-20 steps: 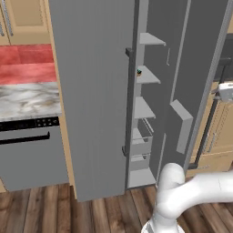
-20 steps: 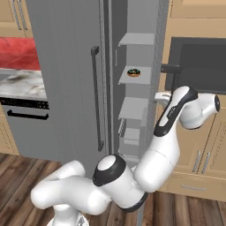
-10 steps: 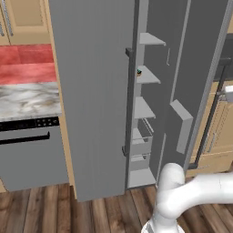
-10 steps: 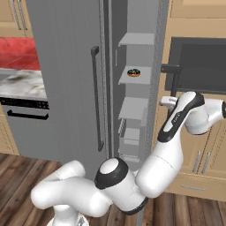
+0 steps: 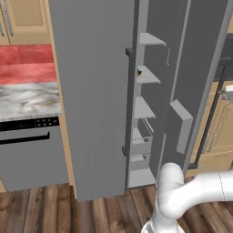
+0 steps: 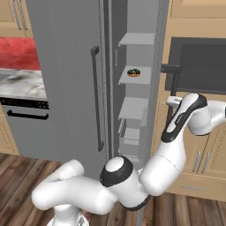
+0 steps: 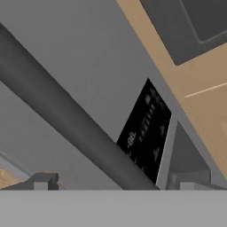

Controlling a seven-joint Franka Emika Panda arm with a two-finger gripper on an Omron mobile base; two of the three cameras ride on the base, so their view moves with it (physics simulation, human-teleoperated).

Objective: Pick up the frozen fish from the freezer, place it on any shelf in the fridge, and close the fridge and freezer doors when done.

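A glossy white arm (image 6: 132,181) of thick, rounded tubular segments, joined by bulbous elbows. A dark grey ring circles a pale joint cap, and a black band runs along the upper link.

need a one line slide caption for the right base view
Robot arm reaching toward the handle of the open freezer door, a small round item on a freezer shelf.

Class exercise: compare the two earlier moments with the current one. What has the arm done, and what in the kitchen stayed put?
In the right base view the forearm swung further right, beyond the freezer door, carrying the hand off the edge. Nothing was taken hold of or let go. The freezer stayed open, the small dark item stayed on its shelf, and the fridge door stayed shut.
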